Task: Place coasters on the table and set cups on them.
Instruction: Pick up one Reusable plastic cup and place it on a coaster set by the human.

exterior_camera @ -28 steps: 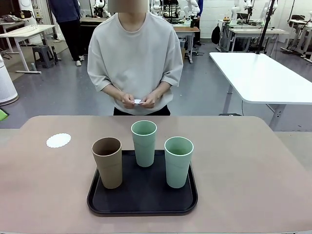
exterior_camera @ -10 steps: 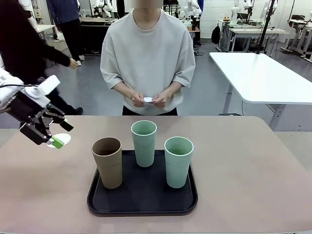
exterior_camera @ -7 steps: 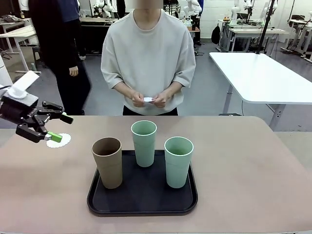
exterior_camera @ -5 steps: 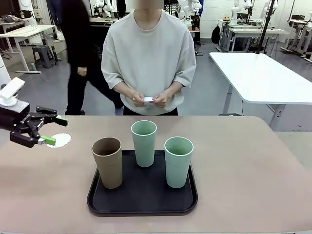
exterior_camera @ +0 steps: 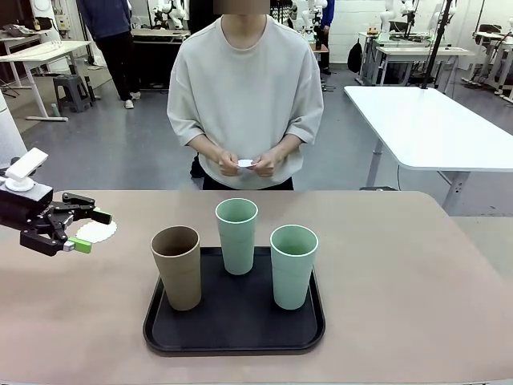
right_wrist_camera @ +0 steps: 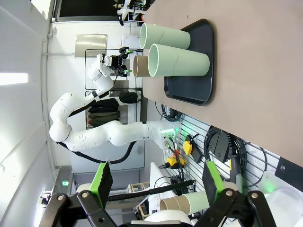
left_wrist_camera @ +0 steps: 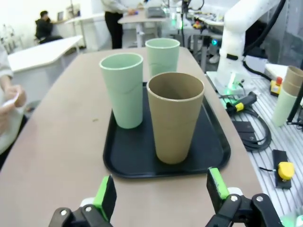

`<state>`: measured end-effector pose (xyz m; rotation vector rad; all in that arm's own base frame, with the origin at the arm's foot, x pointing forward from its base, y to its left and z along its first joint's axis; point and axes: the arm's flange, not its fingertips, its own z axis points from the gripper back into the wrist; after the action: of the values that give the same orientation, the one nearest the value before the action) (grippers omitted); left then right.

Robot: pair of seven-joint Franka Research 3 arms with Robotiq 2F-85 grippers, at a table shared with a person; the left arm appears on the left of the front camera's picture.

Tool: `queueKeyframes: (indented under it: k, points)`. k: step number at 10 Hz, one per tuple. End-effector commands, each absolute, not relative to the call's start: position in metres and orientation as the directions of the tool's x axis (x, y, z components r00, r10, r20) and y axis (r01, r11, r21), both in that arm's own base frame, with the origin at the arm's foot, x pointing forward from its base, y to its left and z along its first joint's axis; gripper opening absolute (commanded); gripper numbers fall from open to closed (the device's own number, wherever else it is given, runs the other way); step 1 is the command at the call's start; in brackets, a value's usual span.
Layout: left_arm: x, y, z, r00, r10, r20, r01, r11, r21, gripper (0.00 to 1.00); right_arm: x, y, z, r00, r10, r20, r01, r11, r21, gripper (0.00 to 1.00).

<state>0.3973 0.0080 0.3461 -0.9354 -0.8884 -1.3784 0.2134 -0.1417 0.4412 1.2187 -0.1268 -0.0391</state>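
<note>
One coaster (exterior_camera: 103, 233) lies on the bench (exterior_camera: 401, 273) by my left gripper (exterior_camera: 88, 232), fingers spread; right gripper (right_wrist_camera: 157, 182) spread too. Three cups (exterior_camera: 176, 269) beyond it wait on the tray (exterior_camera: 232, 333), none placed.

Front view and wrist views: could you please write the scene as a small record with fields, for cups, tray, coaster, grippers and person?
cups: tan cup and two mint green cups, all upright on the tray
tray: black tray, on the middle of the table
coaster: one white coaster, flat on the table left of the tray, no cup on it
left gripper: open, empty, by the coaster, facing the tan cup
right gripper: open, empty
person: hands hold a small white item at the far side
</note>
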Motion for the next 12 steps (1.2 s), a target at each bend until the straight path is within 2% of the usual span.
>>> queueKeyframes:
  k: [1, 6, 7, 9, 12]
  points:
    - [0.394, 0.011, 0.349, 0.007, -0.381, 0.925, 1.0, -0.014, -0.013, 1.0, 0.213, -0.142, 0.441, 0.992, -0.1, 0.077, -0.039, 0.338, 0.94, 1.0]
    - [0.397, 0.011, 0.346, 0.013, -0.391, 0.92, 1.0, -0.013, -0.02, 1.0, 0.213, -0.142, 0.441, 0.992, -0.1, 0.077, -0.039, 0.338, 0.94, 1.0]
    - [0.399, 0.008, 0.336, -0.05, -0.354, 0.934, 0.999, -0.011, 0.05, 1.0, 0.213, -0.142, 0.441, 0.992, -0.1, 0.077, -0.039, 0.338, 0.94, 1.0]
    - [0.397, -0.001, 0.319, -0.107, -0.274, 0.956, 0.994, -0.045, 0.098, 1.0, 0.213, -0.142, 0.441, 0.992, -0.1, 0.077, -0.039, 0.338, 0.94, 1.0]
    - [0.396, -0.021, 0.288, -0.114, -0.241, 0.964, 0.991, -0.094, 0.094, 1.0, 0.213, -0.142, 0.441, 0.992, -0.1, 0.077, -0.039, 0.338, 0.94, 1.0]
